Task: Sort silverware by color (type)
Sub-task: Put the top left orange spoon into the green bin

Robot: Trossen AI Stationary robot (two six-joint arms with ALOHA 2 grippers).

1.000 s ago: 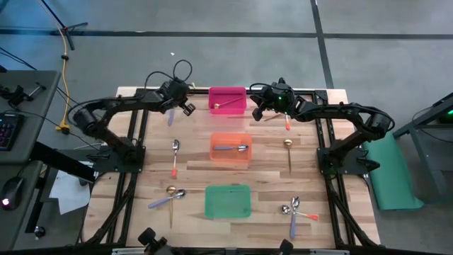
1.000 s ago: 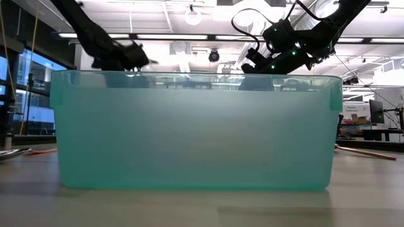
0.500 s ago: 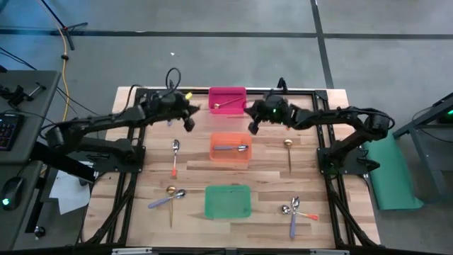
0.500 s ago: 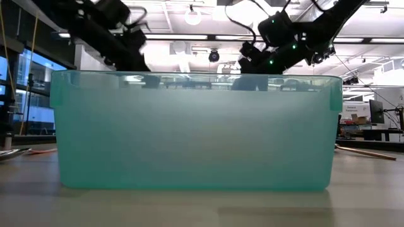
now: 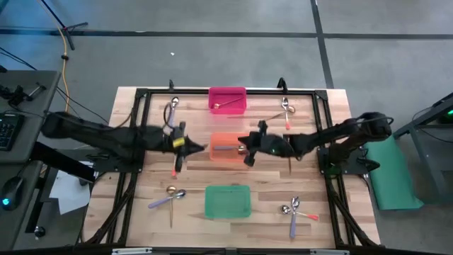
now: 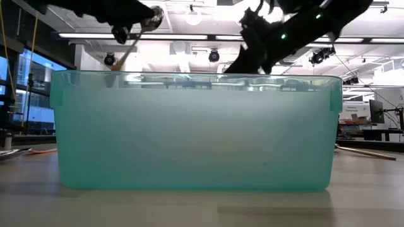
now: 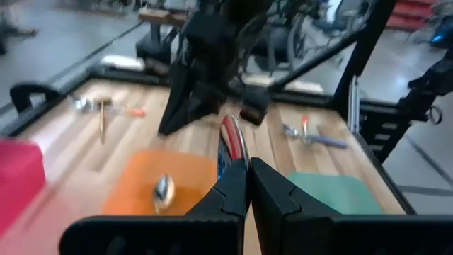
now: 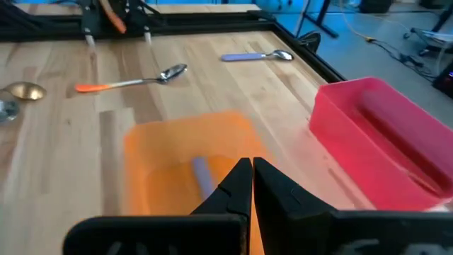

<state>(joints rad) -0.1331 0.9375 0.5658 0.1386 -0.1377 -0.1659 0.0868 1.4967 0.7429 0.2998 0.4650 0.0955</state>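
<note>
Both grippers had their fingers pressed together over the middle of the table, one on each side of the orange bin (image 5: 231, 147). The left gripper (image 5: 185, 144) sat just off the bin's left edge, and from its wrist view a shiny spoon bowl stood up right at its closed fingertips (image 7: 237, 185) — whether that spoon was pinched between them I cannot tell. The right gripper (image 5: 246, 147) hung at the bin's right edge, its fingers (image 8: 244, 185) shut with nothing visible between them; directly below lay a purple-handled spoon (image 5: 230, 148) inside the orange bin, its handle showing just ahead of the fingertips in the right wrist view. One gold spoon (image 5: 225, 105) lay in the pink bin (image 5: 227, 100) at the far edge. The green bin (image 5: 227, 201) stood near the front edge. Around the table, well apart from either gripper, lay the loose silverware: a purple-handled spoon (image 5: 170, 112) at the far left, an orange-handled spoon (image 5: 286, 113) at the far right, an orange-handled one (image 5: 174, 164) just below the left gripper — partly hidden by the arm — a gold spoon and a purple-handled spoon crossing (image 5: 171, 196) at the front left, and a small cluster of spoons (image 5: 295, 210) at the front right.
</note>
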